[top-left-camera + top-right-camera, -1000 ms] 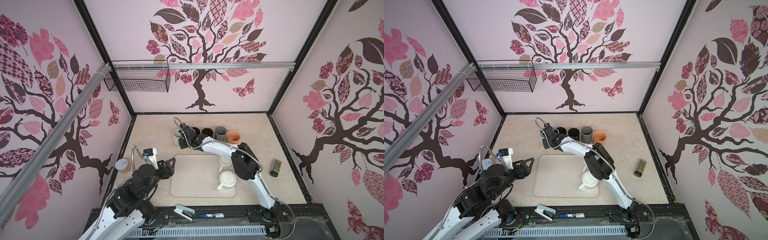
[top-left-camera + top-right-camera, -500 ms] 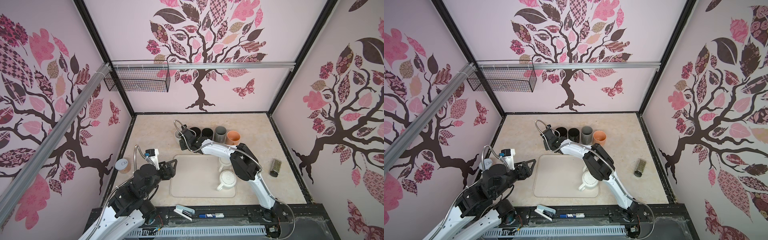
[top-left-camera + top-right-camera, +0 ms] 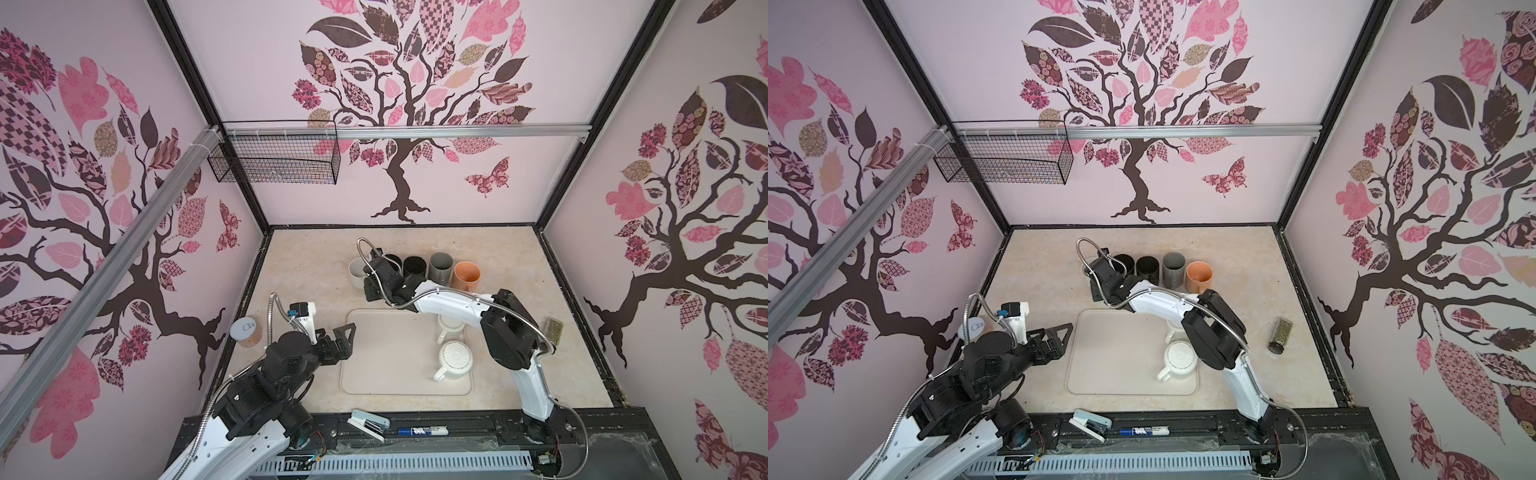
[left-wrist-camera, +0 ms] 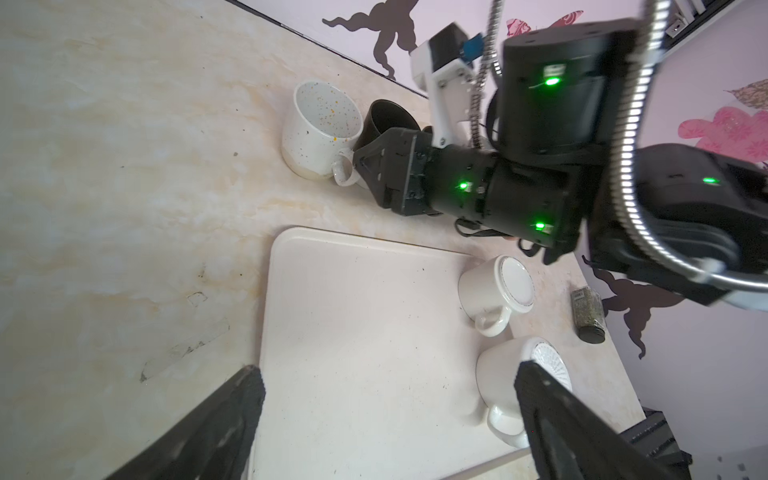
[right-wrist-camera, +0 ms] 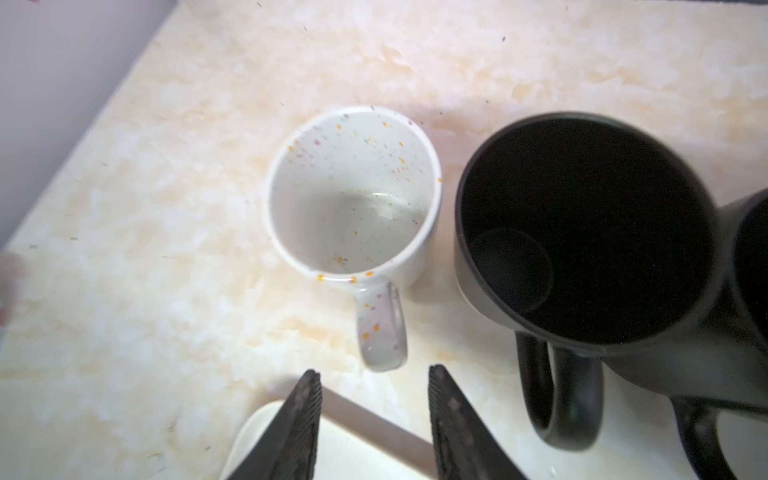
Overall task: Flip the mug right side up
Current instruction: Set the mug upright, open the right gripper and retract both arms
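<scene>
Standing right side up on the worktop, the speckled mug is sitting at the left end of the back row, just beside a black mug. The right claw is hovering just short of its handle, jaws partly apart and gripping nothing. The left claw is hanging at the left edge of the tray, jaws spread wide and empty. A plain white mug and a ribbed-base white mug are resting upside down on the tray's right side.
</scene>
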Tool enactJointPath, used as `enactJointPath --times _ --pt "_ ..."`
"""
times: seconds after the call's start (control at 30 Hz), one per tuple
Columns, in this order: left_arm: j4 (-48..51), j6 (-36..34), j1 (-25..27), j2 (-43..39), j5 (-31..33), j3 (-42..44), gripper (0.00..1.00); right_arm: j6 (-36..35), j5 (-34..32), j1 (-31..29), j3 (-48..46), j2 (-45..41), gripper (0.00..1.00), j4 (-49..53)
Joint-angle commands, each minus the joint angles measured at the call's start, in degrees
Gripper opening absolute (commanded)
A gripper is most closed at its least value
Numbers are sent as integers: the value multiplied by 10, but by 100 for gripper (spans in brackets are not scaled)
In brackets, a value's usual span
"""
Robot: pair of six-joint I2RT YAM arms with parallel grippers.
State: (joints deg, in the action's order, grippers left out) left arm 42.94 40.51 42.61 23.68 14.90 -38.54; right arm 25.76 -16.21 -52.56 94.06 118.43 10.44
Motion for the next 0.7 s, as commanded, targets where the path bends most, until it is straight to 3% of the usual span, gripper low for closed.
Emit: enactJointPath --times 0.0,0.1,0.33,0.53,0.67 --pt "17 2 -3 -9 9 10 97 11 7 -14 -38 -105 53 -12" --pt "-3 18 -3 -8 -20 27 97 35 28 -14 -108 -172 61 -11" --pt "4 18 12 84 -124 0 97 48 31 -14 -227 -336 60 58" --pt "-5 12 119 104 -64 4 95 55 -30 -14 -346 -499 62 98" --pt "-18 -7 178 147 -37 -5 92 75 -36 -10 -388 -556 62 154"
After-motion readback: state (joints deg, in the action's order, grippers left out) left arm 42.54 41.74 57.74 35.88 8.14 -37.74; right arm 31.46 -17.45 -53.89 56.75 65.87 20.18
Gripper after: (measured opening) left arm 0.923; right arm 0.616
